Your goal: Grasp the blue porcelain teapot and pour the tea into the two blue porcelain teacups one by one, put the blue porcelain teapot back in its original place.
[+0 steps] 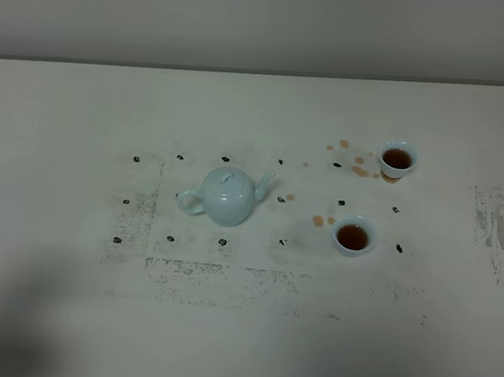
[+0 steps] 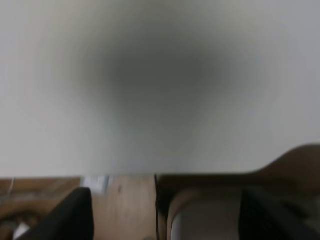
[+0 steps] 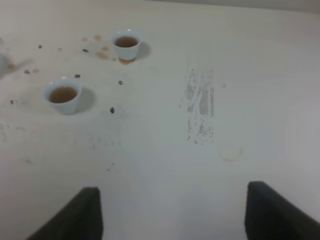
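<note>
left wrist view (image 2: 160, 90) blurred, table edge visible

My overhead view is soft and dim, with flat, even light and no glare on the table (image 1: 84, 105); a broad dark shadow (image 1: 13, 336) pools at its near left corner. My left wrist picture is badly out of focus, a grey smear darkening at its middle. My right wrist view is brighter, mildly blurred, with faint shadows beside the cups (image 3: 62, 95).

left fingers (image 2: 67, 215): black, blurred, perhaps tapered | right fingers (image 3: 75, 215): black, wedge-shaped
</note>
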Robot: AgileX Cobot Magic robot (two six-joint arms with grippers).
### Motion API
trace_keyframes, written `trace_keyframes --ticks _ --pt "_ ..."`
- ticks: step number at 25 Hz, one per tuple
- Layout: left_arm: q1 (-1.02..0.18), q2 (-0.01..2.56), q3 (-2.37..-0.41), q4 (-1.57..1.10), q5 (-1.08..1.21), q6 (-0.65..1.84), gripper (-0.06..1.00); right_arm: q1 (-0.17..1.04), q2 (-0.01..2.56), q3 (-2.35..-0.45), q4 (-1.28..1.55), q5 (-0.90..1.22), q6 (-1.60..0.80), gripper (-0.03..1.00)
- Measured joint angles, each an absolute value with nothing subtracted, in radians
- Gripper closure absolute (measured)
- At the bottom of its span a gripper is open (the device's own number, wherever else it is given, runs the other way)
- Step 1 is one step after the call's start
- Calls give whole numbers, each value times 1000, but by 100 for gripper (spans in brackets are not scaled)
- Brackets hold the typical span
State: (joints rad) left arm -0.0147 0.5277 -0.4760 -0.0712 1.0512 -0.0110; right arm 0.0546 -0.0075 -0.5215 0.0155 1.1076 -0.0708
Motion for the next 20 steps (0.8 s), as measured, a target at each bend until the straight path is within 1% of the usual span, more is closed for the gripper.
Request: trace_keyframes --ticks 4,9,12,20 --pt "-15 268 -459 -71 1054 -11 89 55 -8 -521 15 1108 -71 39" --pt "-15 45 -457 -70 1058 -11 88 55 -8 -521 15 1108 -71 39" --pt "-15 0 -457 -70 1062 -11 87 55 -8 -521 15 1108 -71 39" --pt "-15 -3 -457 -70 1062 -11 87 55 -8 -521 15 1108 -71 39"
